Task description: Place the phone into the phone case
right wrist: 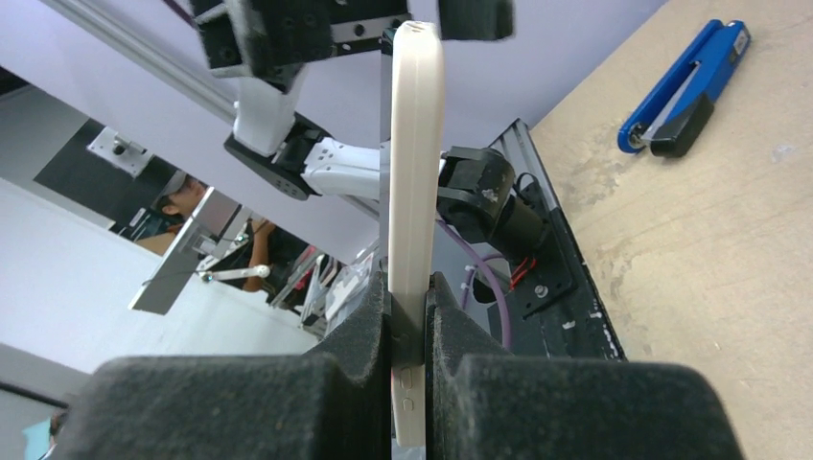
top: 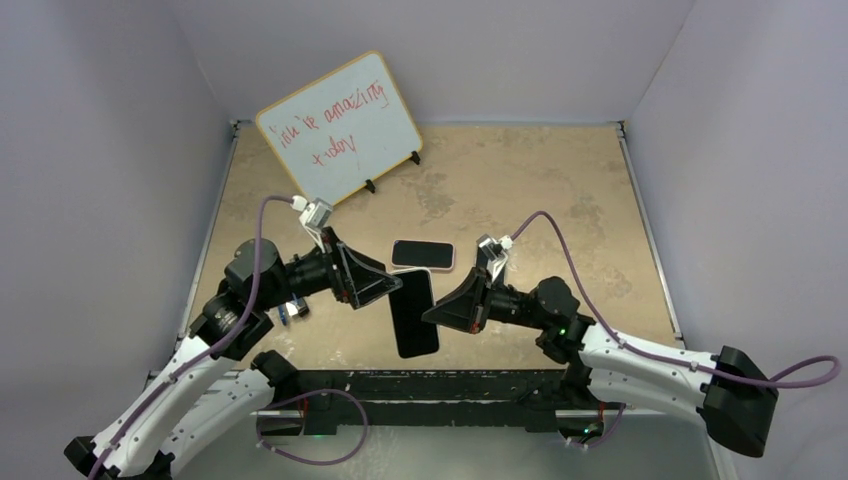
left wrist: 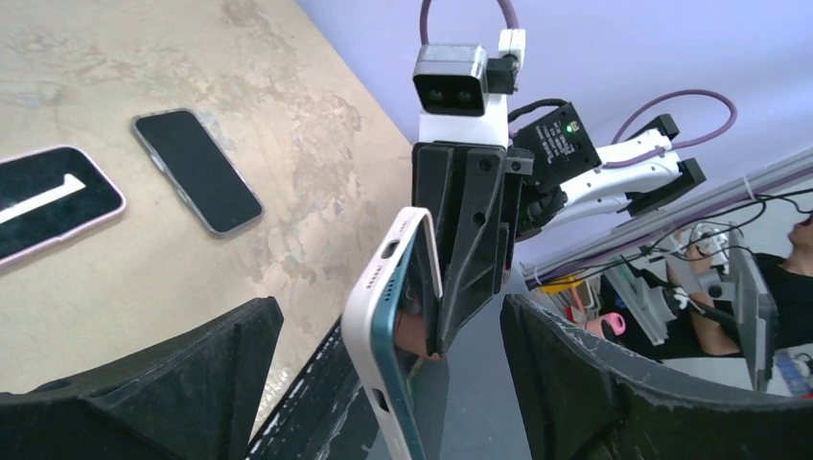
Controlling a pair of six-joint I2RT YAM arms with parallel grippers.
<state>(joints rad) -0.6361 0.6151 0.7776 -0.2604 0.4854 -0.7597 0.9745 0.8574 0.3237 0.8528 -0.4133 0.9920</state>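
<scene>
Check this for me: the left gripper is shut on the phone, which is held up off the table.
Wrong gripper. It is the right gripper that is shut on the phone, which is held up off the table. The left gripper stands open around it. The right wrist view shows the clamp.

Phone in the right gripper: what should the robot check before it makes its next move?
1. Grip: right gripper shut on the phone: ok.
2. Helper: left gripper open: ok.
3. Clearance: left fingers apart from the phone's sides: ok.
4. Fit: phone case flush all round: not ok, upper corner stands off.
5. Path: spare phone on the table lies aside: ok.
</scene>
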